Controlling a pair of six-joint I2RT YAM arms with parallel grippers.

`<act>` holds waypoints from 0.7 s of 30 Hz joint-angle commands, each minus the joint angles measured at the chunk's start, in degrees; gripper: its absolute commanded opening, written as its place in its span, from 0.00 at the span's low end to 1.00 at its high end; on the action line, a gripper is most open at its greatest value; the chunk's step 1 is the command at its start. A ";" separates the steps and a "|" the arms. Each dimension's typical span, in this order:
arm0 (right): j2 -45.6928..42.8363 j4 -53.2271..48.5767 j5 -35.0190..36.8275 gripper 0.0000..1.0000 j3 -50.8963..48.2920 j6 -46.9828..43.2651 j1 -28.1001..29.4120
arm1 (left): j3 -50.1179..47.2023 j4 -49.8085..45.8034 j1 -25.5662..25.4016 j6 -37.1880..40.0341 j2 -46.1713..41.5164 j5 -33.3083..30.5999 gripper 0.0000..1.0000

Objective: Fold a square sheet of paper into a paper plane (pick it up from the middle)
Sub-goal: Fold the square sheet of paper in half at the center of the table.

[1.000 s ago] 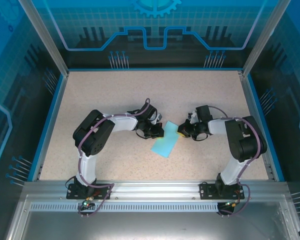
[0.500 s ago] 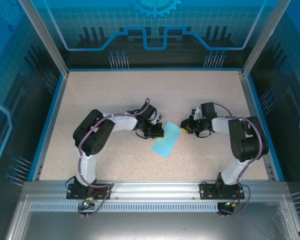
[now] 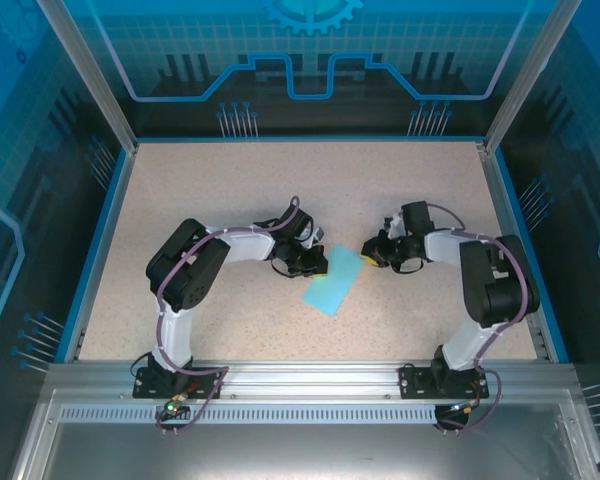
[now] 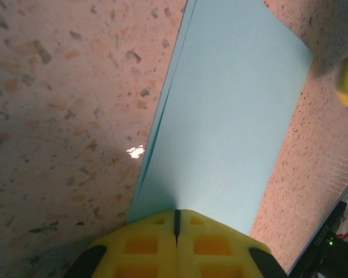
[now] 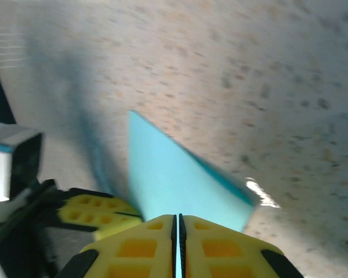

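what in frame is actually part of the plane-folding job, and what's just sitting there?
Job:
folded light-blue sheet
left tool, shut on one end of the sheet
right tool, slightly open at the sheet's opposite corner

Just there:
speckled table
blue enclosure panels
aluminium rail along the near edge
No loose clutter to be seen.

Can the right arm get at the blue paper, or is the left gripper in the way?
Likely yes: the right gripper sits at the nearest corner of the blue paper, just clear of it; the left gripper holds the opposite edge, out of the way.
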 commanded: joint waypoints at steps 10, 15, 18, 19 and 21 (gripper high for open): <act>7.45 3.99 -0.87 0.08 -0.28 1.70 0.43 | -5.62 -5.98 -0.21 1.02 5.21 -6.06 0.00; 5.50 4.18 -1.94 0.07 -0.90 1.97 0.29 | -5.53 -6.05 -0.16 1.22 4.55 -6.32 0.00; 0.85 2.24 -1.75 0.09 -0.42 1.27 0.52 | -5.54 -6.01 -0.12 1.19 3.88 -6.38 0.00; -0.54 1.62 -1.79 0.10 -0.51 1.27 0.69 | -5.61 -6.07 -0.10 1.20 3.60 -6.41 0.00; -3.92 1.75 -2.05 0.10 -1.80 1.73 1.10 | -5.92 -6.10 -0.09 1.41 2.78 -6.50 0.00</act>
